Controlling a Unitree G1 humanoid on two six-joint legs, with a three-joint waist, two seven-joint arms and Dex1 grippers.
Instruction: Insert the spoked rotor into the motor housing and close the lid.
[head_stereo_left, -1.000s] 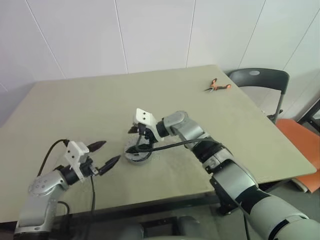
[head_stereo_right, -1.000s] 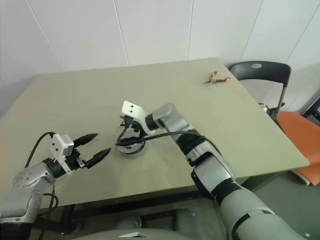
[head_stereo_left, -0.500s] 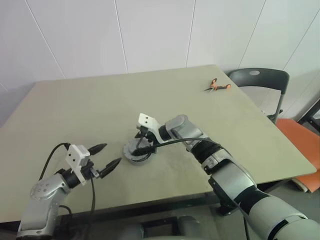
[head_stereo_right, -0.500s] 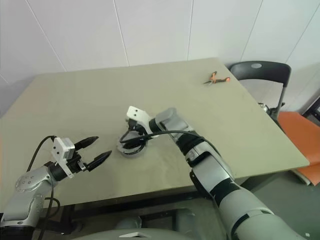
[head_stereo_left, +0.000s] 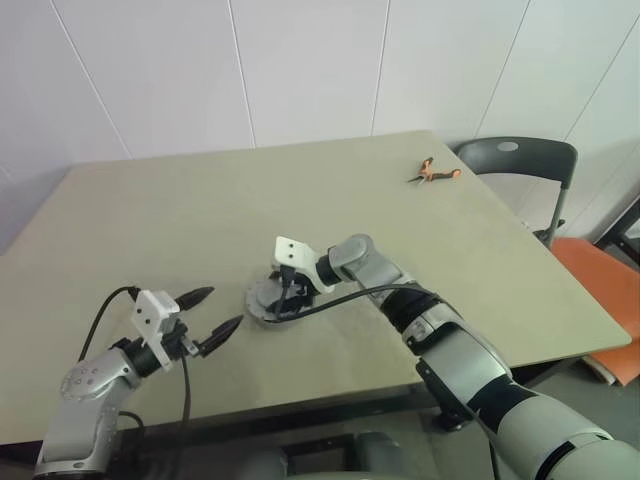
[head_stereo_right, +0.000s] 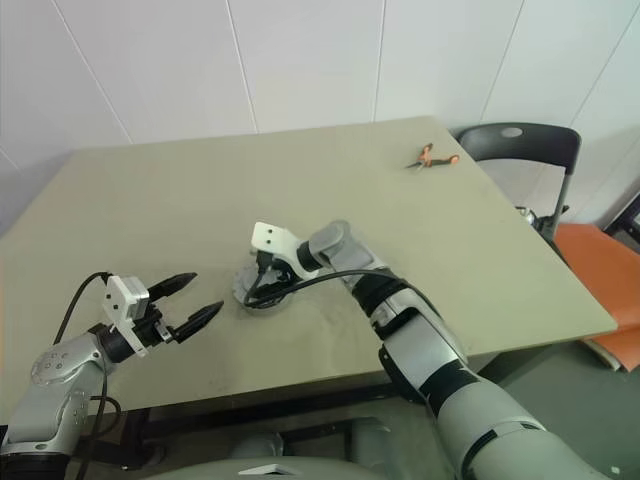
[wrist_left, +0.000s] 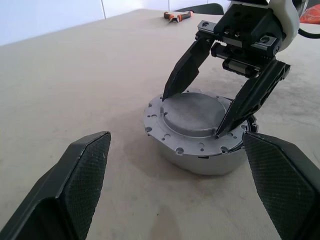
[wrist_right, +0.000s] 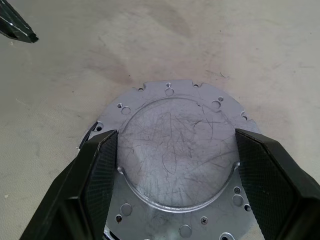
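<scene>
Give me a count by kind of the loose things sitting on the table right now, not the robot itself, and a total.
Round grey metal motor assemblies: 1, the motor housing with the lid on top, between the right gripper fingers.
Orange-handled pliers: 1, at the table's far corner.
Total: 2

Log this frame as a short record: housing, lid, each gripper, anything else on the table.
motor housing: upright near the middle of the table
lid: flat flanged plate covering the housing top; no windings or rotor visible
right gripper: open, fingers straddling the lid's raised centre; contact unclear
left gripper: open, holding nothing, off to the housing's left, apart from it
other: orange-handled pliers near the far right corner
task state: lid looks in place
</scene>
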